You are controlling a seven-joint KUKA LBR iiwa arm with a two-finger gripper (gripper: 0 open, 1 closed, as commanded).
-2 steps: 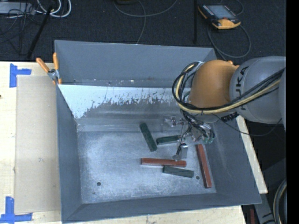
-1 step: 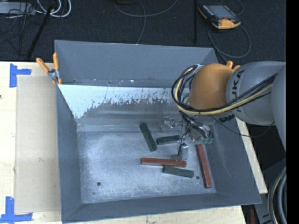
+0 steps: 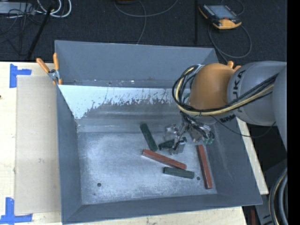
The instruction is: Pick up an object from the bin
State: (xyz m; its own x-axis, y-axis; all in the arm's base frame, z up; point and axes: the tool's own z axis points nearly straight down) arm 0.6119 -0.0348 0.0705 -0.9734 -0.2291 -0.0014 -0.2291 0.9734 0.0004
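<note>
Right now gripper (image 3: 179, 140) sits low in grey bin (image 3: 93, 172), right of centre, under orange wrist cover (image 3: 211, 86). Short dark-green block (image 3: 166, 146) lies at its left side, touching or just beside (can't tell which). Grip state: can't tell, open or closed. Nearby: tilted dark-green stick (image 3: 149, 136) to left; red-brown stick (image 3: 164, 159) just below; second red-brown stick (image 3: 204, 166) to right; lower dark-green stick (image 3: 178, 173) further down, apart.
</note>
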